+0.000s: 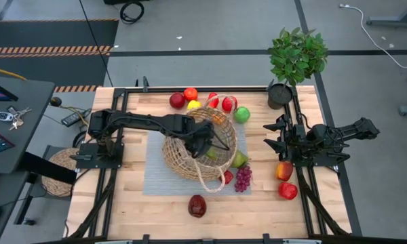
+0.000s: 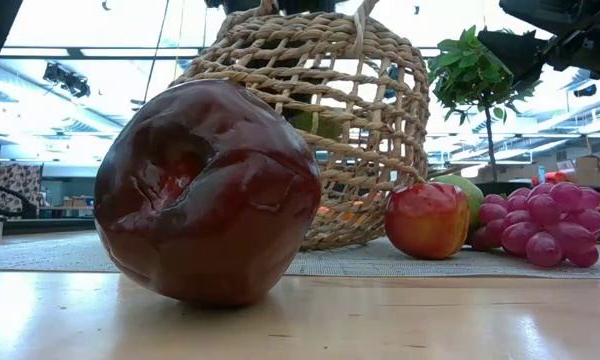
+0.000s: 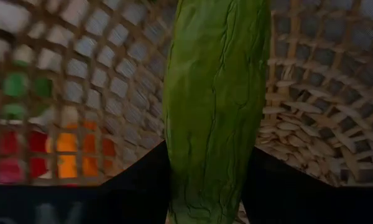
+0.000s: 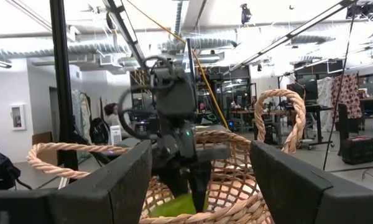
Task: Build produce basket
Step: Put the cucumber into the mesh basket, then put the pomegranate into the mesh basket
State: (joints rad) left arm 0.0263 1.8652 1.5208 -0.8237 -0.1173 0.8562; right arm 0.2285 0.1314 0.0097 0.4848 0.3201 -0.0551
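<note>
Left tool inside basket pinches green pepper, long axis along fingers

Overhead and tabletop views share the basket; wrist cameras face it.

wicker basket mid-table; produce scattered around.

A light wooden table carries a grey mat, a dark red apple, 2 red apples and a potted plant.
</note>
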